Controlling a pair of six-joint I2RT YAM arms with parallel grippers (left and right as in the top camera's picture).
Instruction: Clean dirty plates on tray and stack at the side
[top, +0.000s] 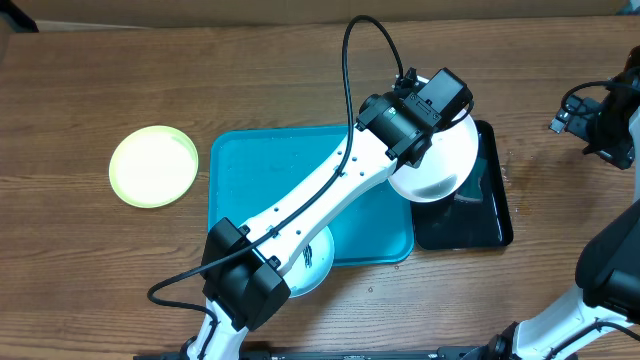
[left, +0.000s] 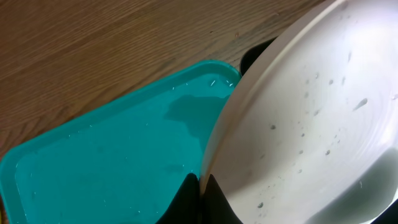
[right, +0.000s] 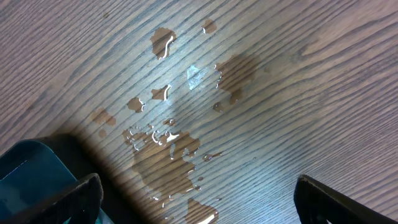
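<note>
Light blue plate: the small round light-blue-rimmed plastic plate (top: 310, 264) lies nearest the robot, at the near rim of the tray and half hidden under the left arm. A dark mark seems to show on it, so I judge it not yet cleaned.
Tray: the large turquoise rectangular plastic tray (top: 250, 170) has a wet sheen and no other plate on it.
Left claw: the left gripper (left: 200, 190) is pinched tight on the rim of the small round white plastic plate (left: 311, 124), the thin edge clamped between its dark fingers.
White plate: it is lifted and tilted, beaded with water drops, past the tray's far right corner and over the narrow glossy black tray (top: 490, 215). No black smear shows on the face in view, so it looks washed or nearly so.
Yellow-green plate: the small round yellow-green-rimmed plate (top: 153, 166) lies flat on the wooden table (top: 100, 80), left of the turquoise tray and apart from it. It looks clean.
Right claw: the right gripper (right: 199, 199) stands spread wide and holds nothing, above small water puddles (right: 168, 149) on the table beside the black tray.
Progress: 1 plate set aside, 1 in hand, 1 waiting; no stack of 3 yet. About halfway, by my reckoning.
</note>
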